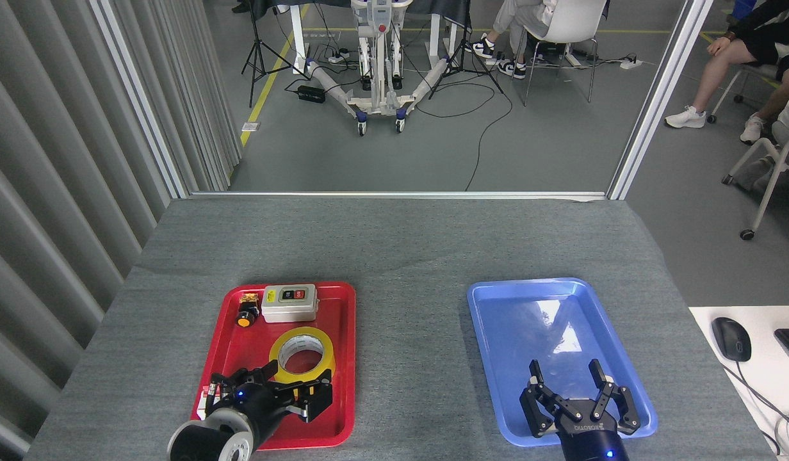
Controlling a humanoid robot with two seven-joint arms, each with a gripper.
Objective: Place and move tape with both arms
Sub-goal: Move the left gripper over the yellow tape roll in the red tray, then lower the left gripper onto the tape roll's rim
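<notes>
The tape (301, 332), a yellow roll with a white core, lies flat in the near half of the red tray (343, 301). My left gripper (294, 382) is turned on its side right at the roll's near edge. Its fingers are spread open, one by the roll's near-left rim and one at its near-right side. I cannot tell whether they touch the roll. My right gripper (564, 367) hangs open and holds nothing over the near end of the blue tray (474, 307).
A grey switch box (289, 302) and a black-and-yellow push button (245, 315) sit at the far end of the red tray. A small white part (208, 395) lies by its near-left rim. A mouse (731, 338) rests on a white desk at right. People sit beyond the table.
</notes>
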